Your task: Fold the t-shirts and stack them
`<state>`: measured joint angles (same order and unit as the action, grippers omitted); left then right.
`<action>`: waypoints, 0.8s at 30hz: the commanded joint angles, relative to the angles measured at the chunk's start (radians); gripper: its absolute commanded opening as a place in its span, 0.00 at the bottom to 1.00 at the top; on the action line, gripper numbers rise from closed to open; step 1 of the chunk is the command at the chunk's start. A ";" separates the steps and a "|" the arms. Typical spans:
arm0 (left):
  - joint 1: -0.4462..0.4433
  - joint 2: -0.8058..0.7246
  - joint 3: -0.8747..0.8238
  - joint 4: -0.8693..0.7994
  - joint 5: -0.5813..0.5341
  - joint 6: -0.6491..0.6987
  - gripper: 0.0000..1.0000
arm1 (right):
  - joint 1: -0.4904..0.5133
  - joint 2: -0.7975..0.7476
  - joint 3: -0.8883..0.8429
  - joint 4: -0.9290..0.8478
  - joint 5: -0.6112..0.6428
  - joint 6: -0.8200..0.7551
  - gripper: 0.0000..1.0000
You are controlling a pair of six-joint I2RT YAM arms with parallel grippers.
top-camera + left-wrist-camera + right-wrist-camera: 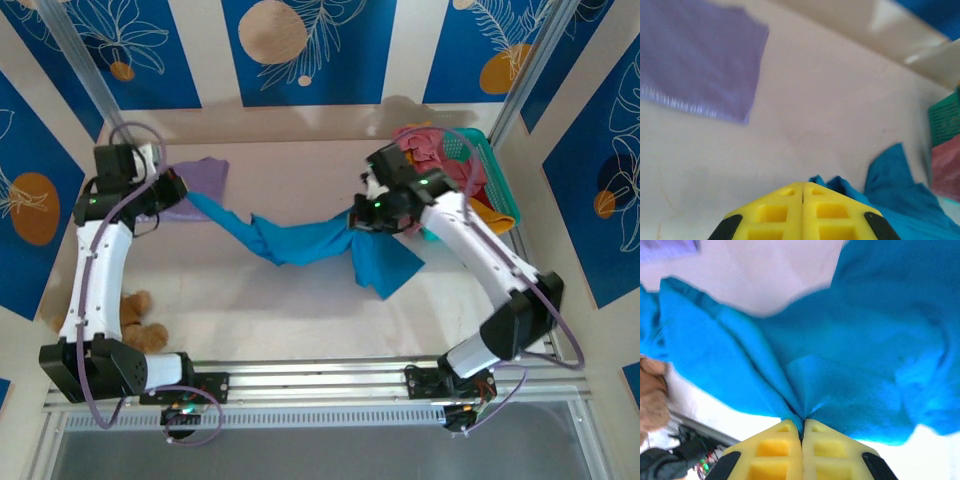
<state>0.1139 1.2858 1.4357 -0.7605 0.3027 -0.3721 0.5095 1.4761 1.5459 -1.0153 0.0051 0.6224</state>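
Teal t-shirt (300, 240) hangs stretched between left gripper (803, 185) and right gripper (802, 421), each pinched closed on a bunch of its fabric.

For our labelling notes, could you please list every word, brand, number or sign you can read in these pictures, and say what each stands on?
None: there is no readable text in any view.
The blue t-shirt, the purple t-shirt and the green basket carry no writing.
The wall panels bear only leaf and circle patterns.
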 commanded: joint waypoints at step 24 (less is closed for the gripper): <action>0.018 0.131 -0.131 0.147 0.093 -0.036 0.00 | -0.021 0.118 -0.120 -0.049 -0.022 -0.090 0.43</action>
<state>0.1207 1.4593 1.3045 -0.6682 0.3595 -0.4103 0.4076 1.5795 1.3846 -1.0252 -0.0021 0.5499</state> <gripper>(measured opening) 0.045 0.431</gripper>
